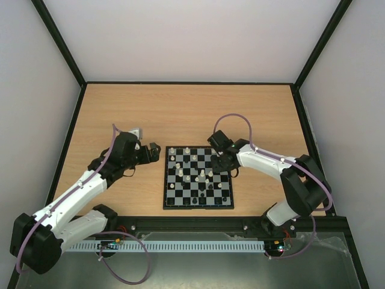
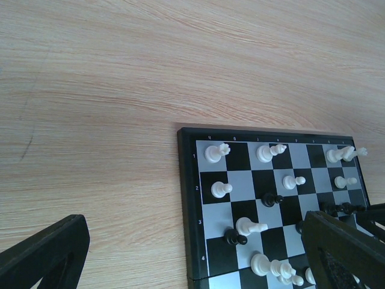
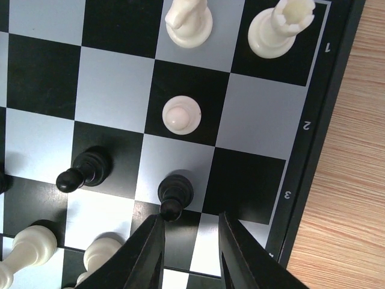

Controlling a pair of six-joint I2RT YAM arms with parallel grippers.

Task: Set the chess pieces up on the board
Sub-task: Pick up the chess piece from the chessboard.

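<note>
The board (image 1: pixel 165 180) lies in the middle of the table with cream and black chess pieces (image 1: pixel 201 176) scattered over it. My right gripper (image 3: pixel 191 232) hovers low over the board's right side, near the rim (image 3: pixel 313 156). Its jaws are narrowly apart, with only bare squares between them. A black pawn (image 3: pixel 174 194) stands just beyond the tip of its left finger (image 3: pixel 153 241), and a white pawn (image 3: pixel 180 114) stands one square further on. My left gripper (image 2: pixel 192 265) is wide open over the board's left edge (image 2: pixel 186 198), holding nothing.
A white knight (image 3: pixel 188 21) and a white rook (image 3: pixel 280 27) stand on row 1. A second black pawn (image 3: pixel 84 171) is to the left. In the left wrist view a white piece (image 2: pixel 249 227) stands upright beside a black pawn (image 2: pixel 234 237). Bare wooden table (image 1: pixel 120 114) surrounds the board.
</note>
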